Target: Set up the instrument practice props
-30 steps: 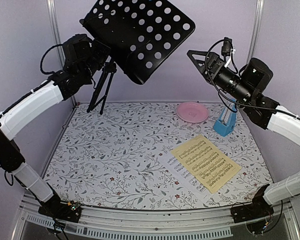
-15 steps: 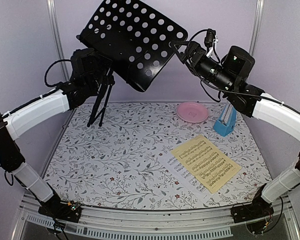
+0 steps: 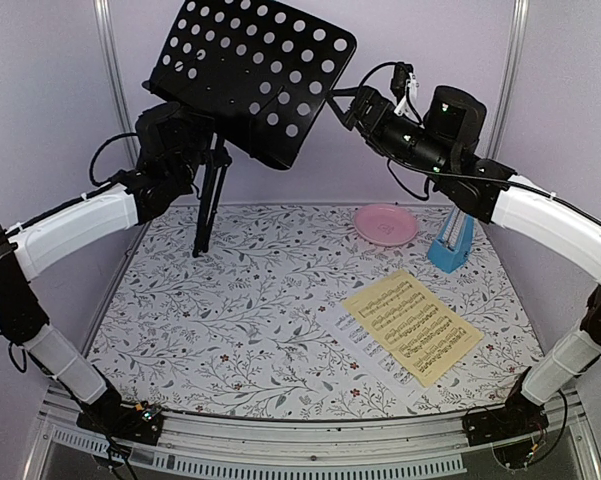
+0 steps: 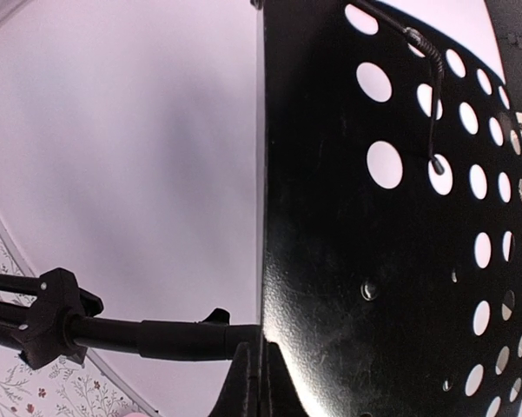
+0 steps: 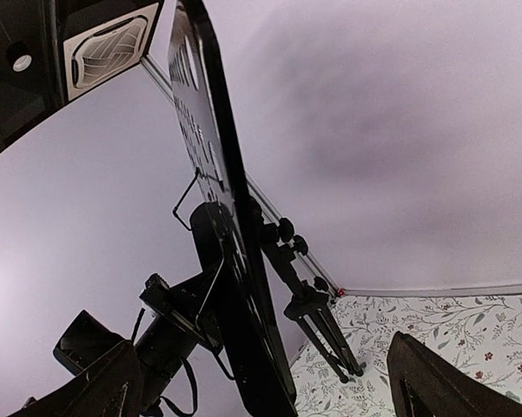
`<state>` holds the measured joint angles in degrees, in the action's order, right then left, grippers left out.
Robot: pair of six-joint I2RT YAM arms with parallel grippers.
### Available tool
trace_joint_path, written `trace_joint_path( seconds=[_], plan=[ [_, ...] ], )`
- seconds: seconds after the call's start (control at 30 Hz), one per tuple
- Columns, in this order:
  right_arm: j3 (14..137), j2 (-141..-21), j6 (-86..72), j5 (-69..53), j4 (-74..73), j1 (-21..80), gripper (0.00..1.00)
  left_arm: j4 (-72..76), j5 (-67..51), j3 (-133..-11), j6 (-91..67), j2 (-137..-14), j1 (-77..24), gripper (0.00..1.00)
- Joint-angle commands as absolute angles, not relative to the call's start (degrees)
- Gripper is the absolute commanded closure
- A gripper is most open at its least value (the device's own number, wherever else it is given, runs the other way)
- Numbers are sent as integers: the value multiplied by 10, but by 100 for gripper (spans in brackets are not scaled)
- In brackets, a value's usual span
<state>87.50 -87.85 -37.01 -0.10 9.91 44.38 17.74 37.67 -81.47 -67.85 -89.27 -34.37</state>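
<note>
Lying nearest the arm bases, right of centre on the flowered table (image 3: pixel 230 330): yellow sheet (image 3: pixel 412 327) of printed music, flat, set at an angle. White sheet (image 3: pixel 353 331) pokes out from under its left edge, mostly covered. Farther back on the right, blue metronome (image 3: pixel 450 246) stands upright, near the pink plate (image 3: pixel 385 224), with a small gap between them. Only the overhead view shows all four; the left wrist camera catches just a bit of the plate's edge.

At the far left, black music stand (image 3: pixel 252 72) is up in the air, its perforated tray tilted high above the table. Legs (image 3: pixel 208 205) are folded together and hang toward the far left corner; cannot tell if the feet touch the cloth. Left gripper (image 3: pixel 208 140) sits under the tray by the post, fingertips unclear from overhead. Left wrist view fills that in: jaws fully closed on the stand at the tray's edge, right beside where the post joins. It also shows one tray face with a wire page holder. Right gripper (image 3: pixel 342 100) is at the tray's right edge, jaws spread as wide as they go, holding nothing. Overhead leaves contact unclear. Right wrist view shows the tray edge-on between the two fingers (image 5: pixel 439 382), with a gap on both sides and the legs beyond.
</note>
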Motion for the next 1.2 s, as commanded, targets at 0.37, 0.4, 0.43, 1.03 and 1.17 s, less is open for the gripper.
trace_joint_path(
  seconds=[0.37, 0.4, 0.43, 1.03, 1.17],
  plan=[
    [1032, -1008, -308, -9, 106, 454, 22, 331, 309, -862, -749, -858, -328, 100],
    [1042, -1014, -304, -12, 106, 454, 28, 332, 305, -865, -751, -860, -329, 100],
    [1051, -1020, -296, -14, 105, 454, 33, 332, 303, -866, -752, -861, -331, 100],
    [1099, -1056, -293, -15, 93, 454, 69, 332, 283, -879, -756, -878, -343, 100],
    [1099, -1052, -294, -5, 95, 455, 79, 332, 279, -883, -755, -883, -345, 100]
  ],
)
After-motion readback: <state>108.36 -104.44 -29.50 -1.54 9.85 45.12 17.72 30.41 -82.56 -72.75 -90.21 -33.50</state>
